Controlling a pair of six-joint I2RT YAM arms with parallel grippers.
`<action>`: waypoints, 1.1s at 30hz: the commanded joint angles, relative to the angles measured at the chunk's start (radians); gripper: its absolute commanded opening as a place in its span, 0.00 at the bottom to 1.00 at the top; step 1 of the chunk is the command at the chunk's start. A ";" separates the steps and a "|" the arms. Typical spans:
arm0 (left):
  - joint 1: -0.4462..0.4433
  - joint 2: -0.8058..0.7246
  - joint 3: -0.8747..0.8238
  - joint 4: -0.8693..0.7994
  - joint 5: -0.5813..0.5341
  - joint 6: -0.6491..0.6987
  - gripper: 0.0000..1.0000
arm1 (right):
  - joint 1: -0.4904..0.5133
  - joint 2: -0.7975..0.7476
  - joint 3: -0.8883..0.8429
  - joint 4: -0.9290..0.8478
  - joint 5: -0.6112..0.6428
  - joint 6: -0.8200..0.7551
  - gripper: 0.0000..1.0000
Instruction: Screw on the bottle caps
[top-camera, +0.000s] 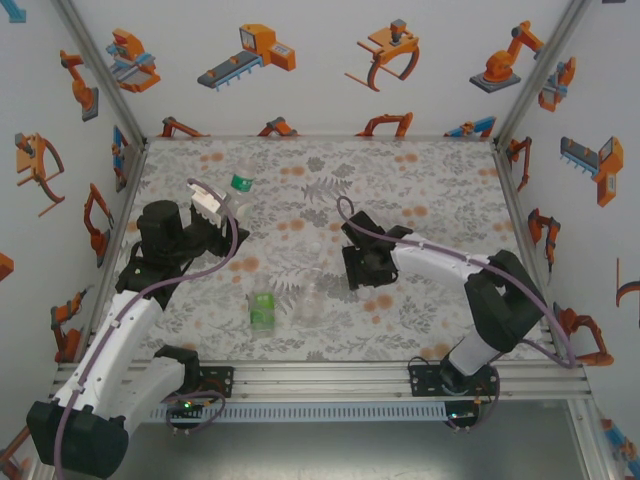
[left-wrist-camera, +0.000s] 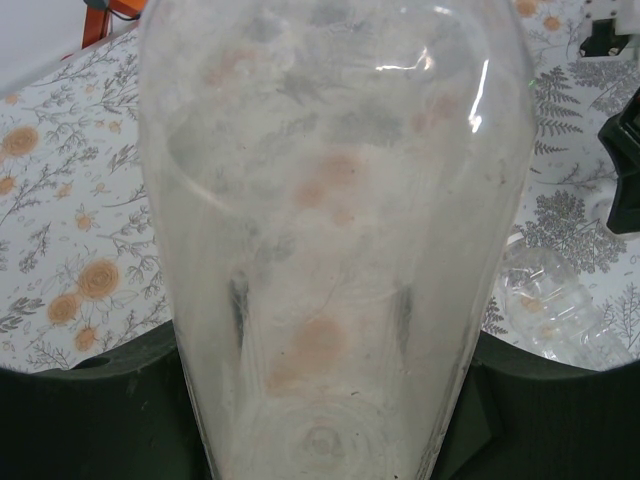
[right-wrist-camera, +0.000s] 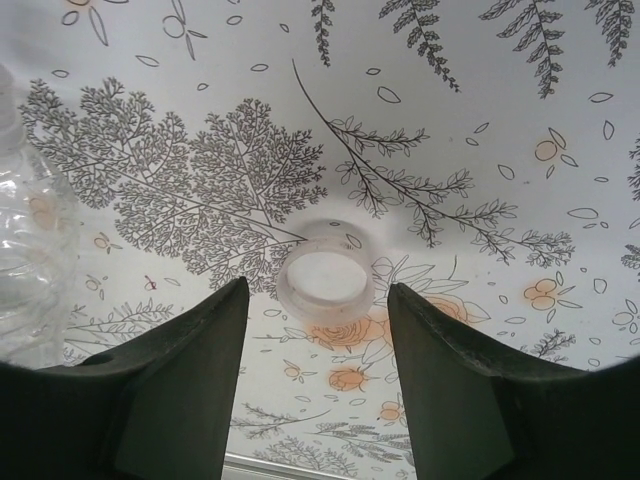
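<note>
Near the far left corner of the surface, the left gripper is clamped on the tall bottle. The bottle is see-through and has a green band around its body. In the left wrist view, the bottle sits between the two dark fingers, and you can see the flower print through it.

Close to the middle of the surface, the right gripper points down at the flowery mat. Its two fingers are apart. A small, pale, round cap lies on the mat between the tips. There is a little gap on each side of it, so the fingers do not touch it.

Toward the near edge, a bit left of the middle, a short bottle with a green label lies on its side. A clear bottle is just beside it, on the side of the right gripper. The two bottles are apart from both grippers.
</note>
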 joint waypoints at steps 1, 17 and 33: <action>0.002 -0.001 0.034 -0.001 0.018 0.008 0.01 | 0.011 -0.019 0.020 -0.026 0.014 0.011 0.55; 0.002 0.001 0.038 -0.005 0.028 0.007 0.02 | 0.020 0.021 -0.002 -0.017 0.018 0.021 0.51; 0.004 0.001 0.035 0.007 0.033 -0.001 0.03 | 0.022 0.047 -0.037 0.015 0.016 0.042 0.51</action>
